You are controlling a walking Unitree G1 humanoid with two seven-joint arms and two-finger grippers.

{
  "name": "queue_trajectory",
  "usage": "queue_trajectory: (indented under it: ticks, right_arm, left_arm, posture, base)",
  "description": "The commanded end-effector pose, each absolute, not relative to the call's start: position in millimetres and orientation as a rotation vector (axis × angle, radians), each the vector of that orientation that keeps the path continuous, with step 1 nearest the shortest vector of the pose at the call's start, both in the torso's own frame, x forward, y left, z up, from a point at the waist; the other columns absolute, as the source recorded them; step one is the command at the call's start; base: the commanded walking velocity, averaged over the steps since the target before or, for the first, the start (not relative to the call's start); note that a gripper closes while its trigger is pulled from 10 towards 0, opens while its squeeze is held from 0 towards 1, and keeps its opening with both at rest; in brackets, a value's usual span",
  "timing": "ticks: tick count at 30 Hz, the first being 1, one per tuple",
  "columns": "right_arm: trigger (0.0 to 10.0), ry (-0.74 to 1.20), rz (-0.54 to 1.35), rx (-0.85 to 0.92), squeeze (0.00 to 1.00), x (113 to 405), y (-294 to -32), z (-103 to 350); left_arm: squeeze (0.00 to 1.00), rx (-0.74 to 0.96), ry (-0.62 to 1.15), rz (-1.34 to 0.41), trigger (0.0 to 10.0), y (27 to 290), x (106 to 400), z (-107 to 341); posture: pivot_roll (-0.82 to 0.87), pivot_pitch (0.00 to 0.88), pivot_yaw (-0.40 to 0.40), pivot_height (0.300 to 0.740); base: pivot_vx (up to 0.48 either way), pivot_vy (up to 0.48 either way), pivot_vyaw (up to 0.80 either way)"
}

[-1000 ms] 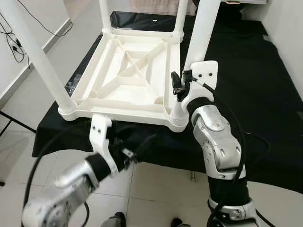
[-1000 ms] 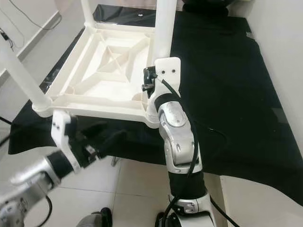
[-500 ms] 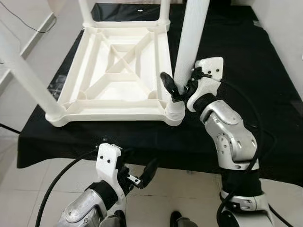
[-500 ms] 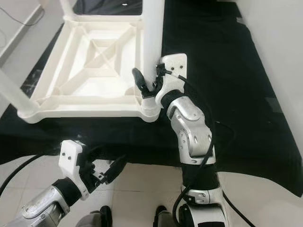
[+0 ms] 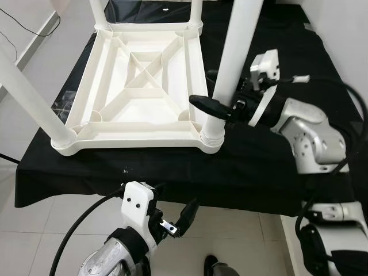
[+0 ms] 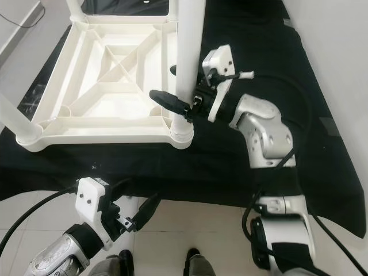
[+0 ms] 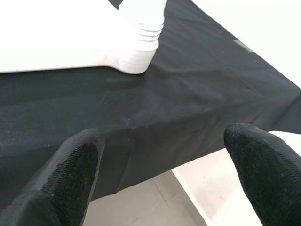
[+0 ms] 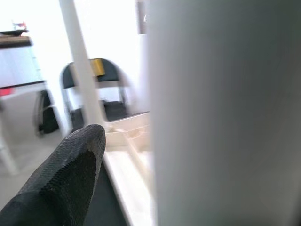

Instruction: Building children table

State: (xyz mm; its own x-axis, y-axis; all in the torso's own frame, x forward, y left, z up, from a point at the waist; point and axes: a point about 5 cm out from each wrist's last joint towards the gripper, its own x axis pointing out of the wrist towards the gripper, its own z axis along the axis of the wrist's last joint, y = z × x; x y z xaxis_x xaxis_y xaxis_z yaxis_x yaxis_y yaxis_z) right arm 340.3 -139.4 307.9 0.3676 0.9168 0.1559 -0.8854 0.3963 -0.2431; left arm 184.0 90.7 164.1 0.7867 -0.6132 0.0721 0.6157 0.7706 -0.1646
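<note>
Left eye view: the white plastic children table point(image 5: 144, 92) lies upside down on my black-draped surface point(image 5: 276, 167), its ribbed underside forming a shallow tray with a cross brace, nothing in it. Round smooth legs stand up from its corners. My right tool point(image 5: 213, 92) reaches in from the right to the near right leg point(image 5: 238, 52), one long black finger point(image 5: 208, 106) passing in front of the post just above its ribbed socket; I think the fingers straddle the leg, though whether they press it I cannot tell. My left tool point(image 7: 164, 174) is just off the surface's near edge, fingers spread wide apart, holding nothing. Pale floor tiles point(image 5: 46, 230) leave open room in front.
</note>
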Motion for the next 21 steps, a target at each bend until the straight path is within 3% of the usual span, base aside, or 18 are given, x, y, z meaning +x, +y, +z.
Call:
queue_trajectory:
  ticks: [1,3,4,5,14,21]
  right_arm:
    - [6.3,-0.272,1.228,-0.133,0.0,340.0,-136.8,303.5]
    - [6.3,-0.268,1.255,-0.144,0.0,340.7,-135.2,303.0]
    - [3.8,-0.267,1.28,-0.146,0.0,341.5,-134.3,303.0]
    - [0.0,-0.256,1.31,-0.147,0.0,341.8,-132.4,301.8]
    - [0.0,-0.231,1.392,-0.169,0.0,345.2,-132.1,301.2]
    - [0.0,-0.207,1.353,-0.205,0.0,348.8,-133.8,295.2]
  left_arm:
    - [0.0,-0.165,-0.018,-0.684,10.0,89.9,179.1,163.7]
    - [0.0,-0.163,-0.021,-0.683,10.0,89.7,178.9,163.6]
    - [0.0,-0.164,-0.023,-0.683,10.0,89.2,178.6,163.4]
    - [0.0,-0.163,-0.024,-0.682,10.0,88.7,178.7,163.1]
    - [0.0,-0.163,-0.03,-0.673,10.0,88.3,178.3,161.9]
    - [0.0,-0.168,-0.031,-0.667,10.0,88.8,179.0,161.4]
  posture:
    - [0.1,0.311,-0.044,0.74]
    - [0.1,0.311,-0.044,0.74]
    - [0.1,0.316,-0.046,0.74]
    - [0.1,0.316,-0.046,0.74]
    - [0.1,0.324,-0.049,0.74]
    - [0.09,0.325,-0.05,0.74]
  base:
    - [0.0,0.0,0.0]
    - [0.0,0.0,0.0]
    - [0.0,0.0,0.0]
    - [0.0,0.0,0.0]
    - [0.0,0.0,0.0]
    - [0.0,0.0,0.0]
